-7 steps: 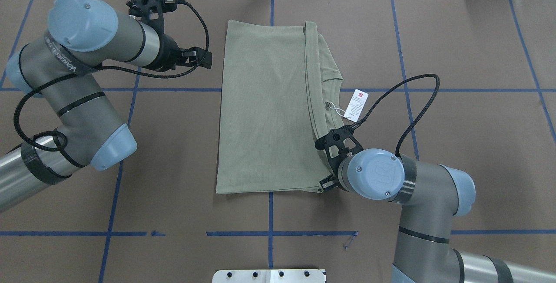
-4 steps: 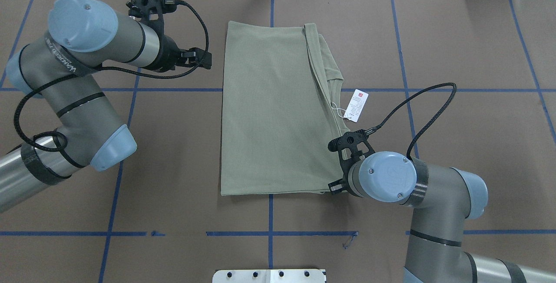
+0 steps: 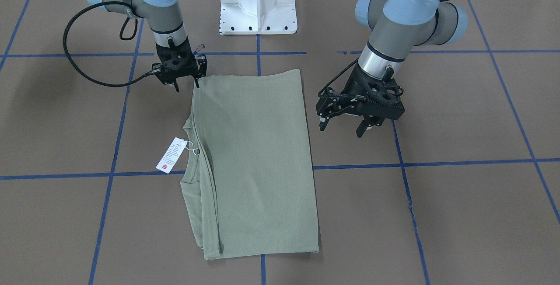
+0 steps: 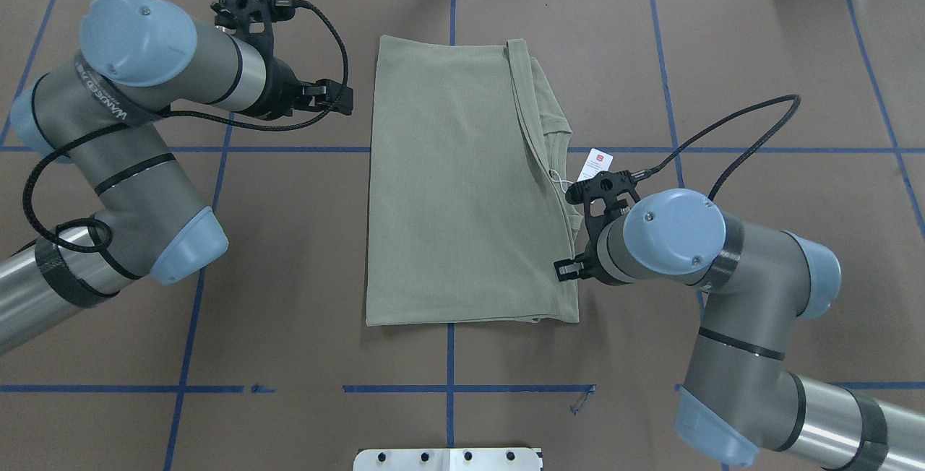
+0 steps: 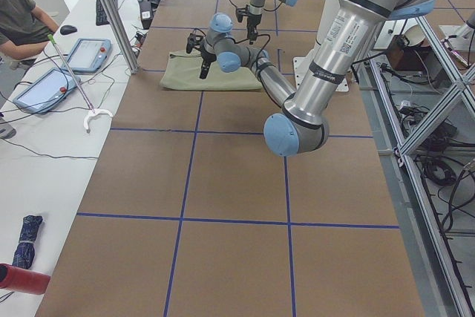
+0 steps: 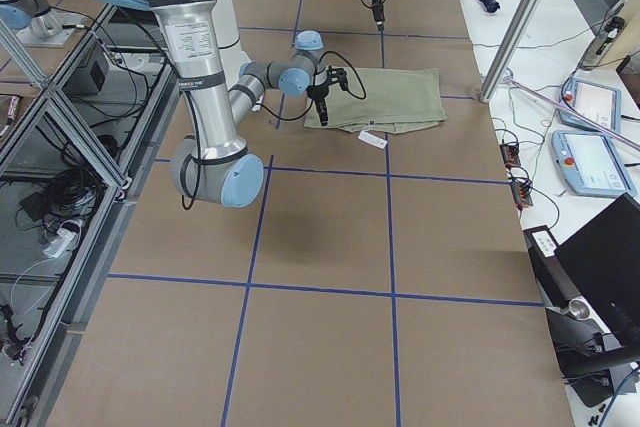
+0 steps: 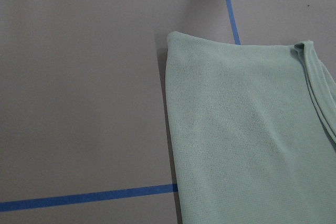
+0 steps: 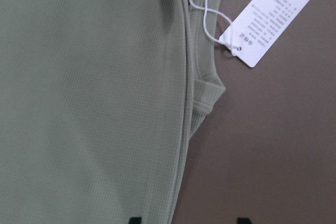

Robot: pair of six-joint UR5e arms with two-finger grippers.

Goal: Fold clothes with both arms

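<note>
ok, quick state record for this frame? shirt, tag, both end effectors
shirt: sage green, folded lengthwise into a long panel, flat on the table
hang tag: white with a red mark, on a string, lying on the table beside the layered edge
left end effector: open, empty, apart from the shirt, beside its plain long edge
right end effector: open, empty, at the tag-side edge near the corner closest to the robot; contact cannot be told
fold stage: lengthwise fold done, no crosswise fold yet
</note>
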